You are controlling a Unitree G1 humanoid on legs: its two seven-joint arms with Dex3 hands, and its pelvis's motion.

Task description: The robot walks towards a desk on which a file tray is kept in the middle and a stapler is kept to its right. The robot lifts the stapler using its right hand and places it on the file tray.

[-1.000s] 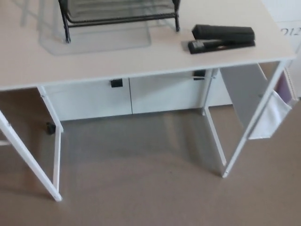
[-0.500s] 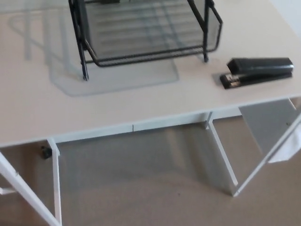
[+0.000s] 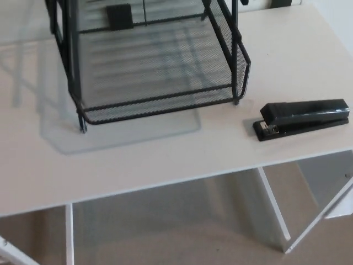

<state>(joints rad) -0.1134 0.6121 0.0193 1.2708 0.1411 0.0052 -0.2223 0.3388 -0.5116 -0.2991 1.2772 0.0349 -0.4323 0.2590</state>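
A black stapler (image 3: 303, 119) lies flat, apparently closed, just right of the black mesh file tray (image 3: 160, 105).

You have bare desk (image 3: 138, 160) in front of the stapler (image 3: 303, 118) — only the file tray's (image 3: 160, 102) mesh wall crowds its left.

Black wire-mesh file tray (image 3: 165, 102); glossy stapler (image 3: 303, 117).

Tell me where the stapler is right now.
In the head view the stapler lies flat on the white desk at the right, just beside the front right corner of the black mesh file tray, not touching it.
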